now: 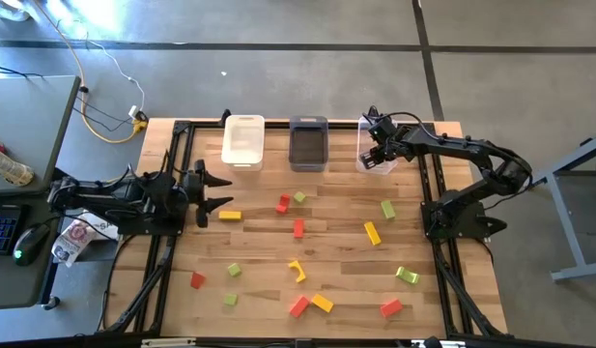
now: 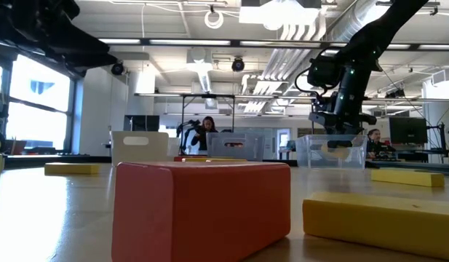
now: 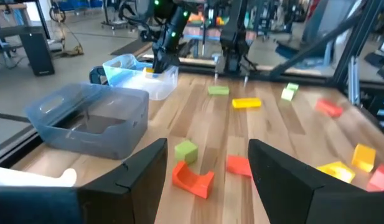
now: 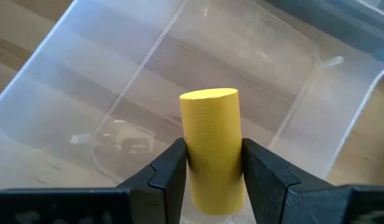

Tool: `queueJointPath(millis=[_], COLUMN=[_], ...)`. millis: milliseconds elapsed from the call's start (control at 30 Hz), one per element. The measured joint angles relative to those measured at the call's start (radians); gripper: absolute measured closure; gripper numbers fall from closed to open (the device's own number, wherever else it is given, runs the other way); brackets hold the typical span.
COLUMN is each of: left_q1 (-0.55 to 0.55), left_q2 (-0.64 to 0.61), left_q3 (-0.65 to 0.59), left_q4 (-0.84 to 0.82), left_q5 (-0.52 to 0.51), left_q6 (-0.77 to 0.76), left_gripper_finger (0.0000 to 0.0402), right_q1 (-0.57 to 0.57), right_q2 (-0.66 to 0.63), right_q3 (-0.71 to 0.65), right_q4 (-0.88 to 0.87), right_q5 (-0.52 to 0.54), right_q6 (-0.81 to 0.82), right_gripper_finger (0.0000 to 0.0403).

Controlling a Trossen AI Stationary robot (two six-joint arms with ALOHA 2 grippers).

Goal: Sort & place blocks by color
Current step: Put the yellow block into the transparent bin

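Observation:
Red, yellow and light green blocks lie scattered flat on the wooden table (image 1: 336, 261), among them a yellow angled piece (image 1: 297, 271). My right gripper (image 4: 211, 180) is over the clear bin (image 1: 378, 155) at the far edge, shut on a yellow cylinder block (image 4: 210, 137). The left wrist view shows that gripper (image 3: 160, 59) above the clear bin (image 3: 139, 78). My left gripper (image 1: 215, 193) waits open at the table's left side, level, near a yellow bar (image 1: 229, 215). It touches nothing. My right gripper pinches the yellow cylinder's round side near its lower end (image 4: 210, 186) between its two fingers (image 4: 170, 174). It comes from above, pointing down into the clear bin. The cylinder is lifted clear of the bin's floor and runs along the fingers, its flat end past their tips.
A white bin (image 1: 243, 140) and a dark grey bin (image 1: 308, 143) stand left of the clear one along the far edge. A red block (image 2: 202, 207) and a yellow block (image 2: 384, 222) lie at the near edge. Dark frame rails run along both table sides.

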Motion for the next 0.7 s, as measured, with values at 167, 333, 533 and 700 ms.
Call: queueJointPath(millis=[167, 333, 533, 700], left_q1=[0.0, 0.0, 0.0, 0.0], left_q2=[0.079, 0.153, 0.255, 0.309], left_q3=[0.046, 0.094, 0.169, 0.207], left_q4=[-0.008, -0.037, -0.132, -0.142], left_q5=[0.0, 0.003, 0.004, 0.004], left_q6=[0.048, 0.079, 0.074, 0.08], left_gripper_finger=[0.019, 0.019, 0.019, 0.019], right_q1=[0.0, 0.0, 0.0, 0.0], right_q2=[0.0, 0.0, -0.001, -0.001], right_q3=[0.0, 0.0, 0.0, 0.0], right_q4=[-0.009, -0.035, -0.045, -0.044], right_q5=[-0.026, -0.043, -0.023, -0.032], right_q6=[0.004, 0.005, -0.004, -0.021], right_gripper_finger=[0.0276, 0.0276, 0.0276, 0.0276])
